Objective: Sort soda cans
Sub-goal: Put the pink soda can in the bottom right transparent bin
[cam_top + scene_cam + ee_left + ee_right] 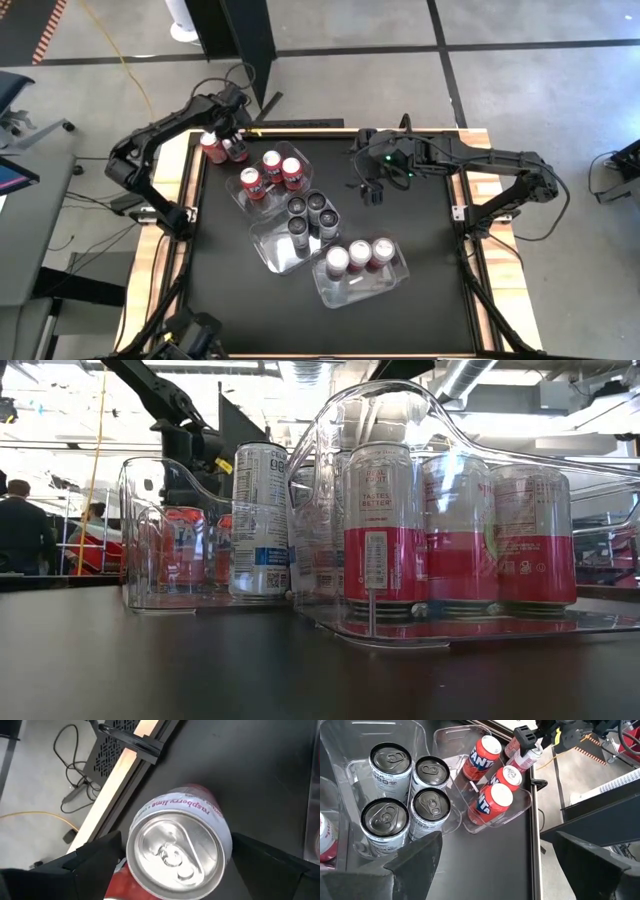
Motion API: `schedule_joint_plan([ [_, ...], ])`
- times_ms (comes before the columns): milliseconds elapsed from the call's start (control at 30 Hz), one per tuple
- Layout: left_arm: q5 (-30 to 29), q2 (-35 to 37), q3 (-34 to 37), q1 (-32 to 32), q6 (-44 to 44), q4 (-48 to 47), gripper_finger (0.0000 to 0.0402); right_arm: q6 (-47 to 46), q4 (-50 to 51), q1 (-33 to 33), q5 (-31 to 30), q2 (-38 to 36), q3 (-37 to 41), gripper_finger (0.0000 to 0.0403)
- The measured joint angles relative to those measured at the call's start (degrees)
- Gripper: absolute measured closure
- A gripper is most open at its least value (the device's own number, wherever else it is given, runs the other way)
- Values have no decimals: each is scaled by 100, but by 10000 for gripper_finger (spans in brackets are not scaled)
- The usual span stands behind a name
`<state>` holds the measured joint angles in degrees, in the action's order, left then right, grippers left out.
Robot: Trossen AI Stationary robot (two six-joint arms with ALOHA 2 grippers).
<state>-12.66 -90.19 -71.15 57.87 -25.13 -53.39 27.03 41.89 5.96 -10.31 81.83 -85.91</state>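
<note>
While your left gripper [230, 138] straddles the white-and-red raspberry-lime soda can [176, 847] at the table's far-left corner, fingers apart, beware nudging the neighbouring red can [211, 148]; right gripper [371, 192] hovers open.

We're in a robotics lab or workshop here, an industrial sort of space, no home or shop. Look down from above: a bare grey concrete floor [330, 85] marked with dark tape lines, a yellow cable [122, 62] trailing loose across it, and black-and-orange hazard striping [52, 28] at the far corner. The black-topped table [420, 250] sits in a pale wooden frame with metal struts, two dark arms bolted to its sides, wiring draped off them. At table height the room opens up behind: exposed ducting [470, 375] and bright ceiling lights overhead, railings, and a person [22, 530] in dark clothes standing well back.
</note>
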Motion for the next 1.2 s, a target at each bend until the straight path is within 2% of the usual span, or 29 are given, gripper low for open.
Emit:
schedule_joint_plan([
  [300, 323, -26, 2, 63, 100, 151, 36, 0, 20, 2, 3, 1, 0, 6],
  [733, 352, -801, 6, 81, 249, 186, 37, -9, 51, -47, 162, 0, 42, 6],
  [933, 371, -844, 6, 81, 230, 134, 56, 39, -75, -66, 162, 6, 361, 6],
  [1200, 385, -836, 6, 81, 288, 95, 98, 28, -125, -66, 160, 4, 396, 6],
])
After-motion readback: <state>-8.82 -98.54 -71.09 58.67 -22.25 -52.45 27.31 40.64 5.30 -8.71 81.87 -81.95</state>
